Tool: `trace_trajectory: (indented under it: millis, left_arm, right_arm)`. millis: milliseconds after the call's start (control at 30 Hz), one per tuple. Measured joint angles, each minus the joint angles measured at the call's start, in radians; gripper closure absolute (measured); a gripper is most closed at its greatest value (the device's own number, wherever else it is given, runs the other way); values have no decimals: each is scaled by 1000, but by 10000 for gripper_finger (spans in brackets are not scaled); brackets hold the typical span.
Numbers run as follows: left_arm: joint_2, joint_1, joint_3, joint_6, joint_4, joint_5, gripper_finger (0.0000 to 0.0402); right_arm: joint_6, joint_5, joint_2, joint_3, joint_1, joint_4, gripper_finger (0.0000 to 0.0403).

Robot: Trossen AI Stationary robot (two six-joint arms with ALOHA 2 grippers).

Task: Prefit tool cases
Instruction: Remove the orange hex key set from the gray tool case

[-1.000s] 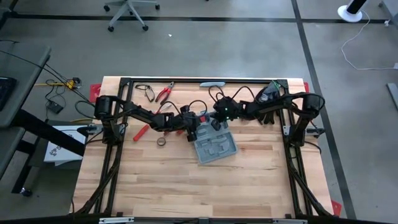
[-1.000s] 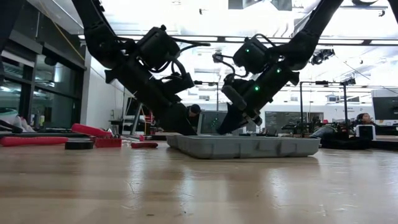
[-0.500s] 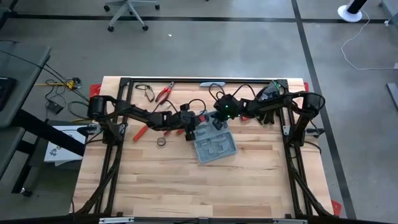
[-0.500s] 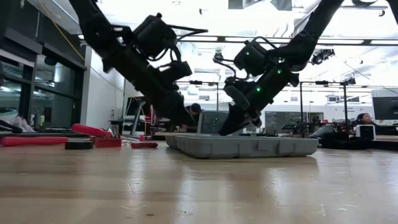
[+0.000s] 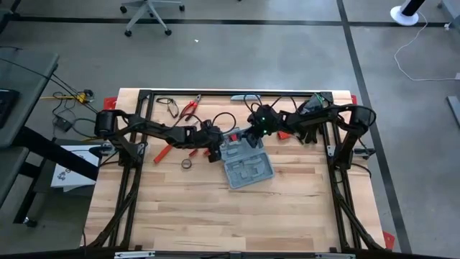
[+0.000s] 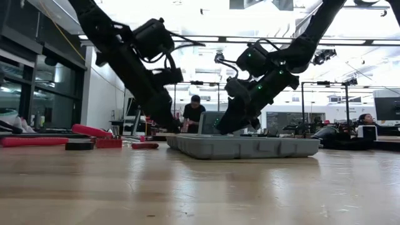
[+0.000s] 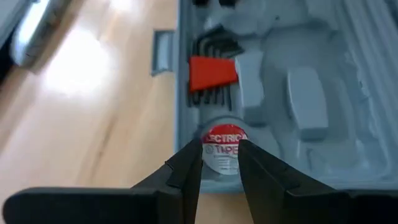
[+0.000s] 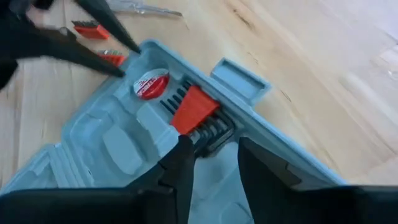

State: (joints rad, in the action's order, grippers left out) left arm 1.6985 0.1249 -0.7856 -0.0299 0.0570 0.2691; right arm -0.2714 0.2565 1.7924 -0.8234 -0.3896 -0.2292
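The grey-blue tool case (image 5: 249,170) lies open and flat on the wooden table, moulded inside up. In its far end sit a red-and-white roll of electrical tape (image 7: 224,149) and a red holder of dark hex keys (image 8: 194,107). My left gripper (image 5: 215,152) stands open at the case's far left corner. Its fingertips (image 8: 127,70) point at the tape roll and stop short of it. My right gripper (image 8: 211,149) is open, low over the far end of the case above the hex keys' dark ends (image 8: 212,133). My right gripper stands with its open fingers on either side of the hex keys' dark ends, coming from the far right and slanting down. I cannot tell whether a finger touches them. The set lies in its slot in the case.
Red-handled pliers (image 5: 189,108), cables (image 5: 169,106), a red tool (image 5: 163,152) and a dark ring (image 5: 186,164) lie to the left of the case. A grey bar (image 5: 246,96) lies at the far edge. The near half of the table (image 5: 237,216) is bare wood.
My left gripper has drawn back from the case toward the table's left edge and risen a little. My right gripper has opened a little, staying low over the case. The case has stayed where it was.
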Motion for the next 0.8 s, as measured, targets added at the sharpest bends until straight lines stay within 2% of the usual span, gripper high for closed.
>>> trace_trajectory:
  millis: [267,500,800]
  left_arm:
    - [92,28,-4,-2,114,-1,303]
    - [101,39,-2,-4,162,-23,303]
    - [126,50,-1,0,229,-65,303]
  right_arm:
    - [40,27,0,-94,-16,181,284]
    - [91,-18,0,-171,-16,371,284]
    - [80,-18,0,-172,-18,390,284]
